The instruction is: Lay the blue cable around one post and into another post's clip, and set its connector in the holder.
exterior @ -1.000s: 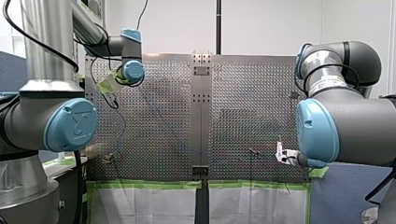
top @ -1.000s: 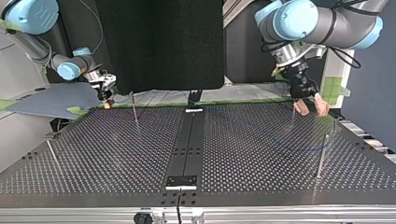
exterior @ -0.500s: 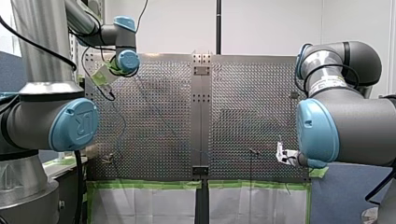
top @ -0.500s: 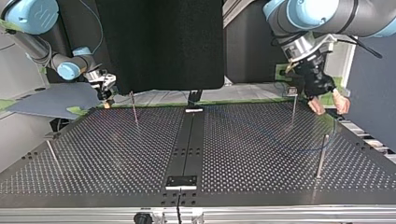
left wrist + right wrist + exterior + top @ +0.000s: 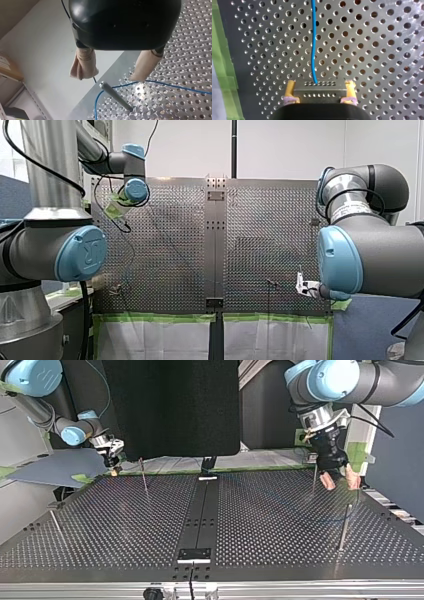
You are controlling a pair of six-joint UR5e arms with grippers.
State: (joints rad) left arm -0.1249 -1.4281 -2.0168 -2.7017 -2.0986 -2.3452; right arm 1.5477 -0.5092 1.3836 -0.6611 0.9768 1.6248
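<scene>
A plain white wall [image 5: 290, 150] stands beyond the far edge of the table [image 5: 170, 245], with a black pole [image 5: 233, 147] rising against it. Green tape [image 5: 160, 317] lines the near edge, where a big black panel [image 5: 170, 407] looms.

Robotics laboratory: industrial left arm [image 5: 75, 252] and right arm [image 5: 370, 255] flank a perforated metal tabletop [image 5: 260, 220] edged with green tape [image 5: 160, 318], before bare white walls [image 5: 290, 150].
</scene>
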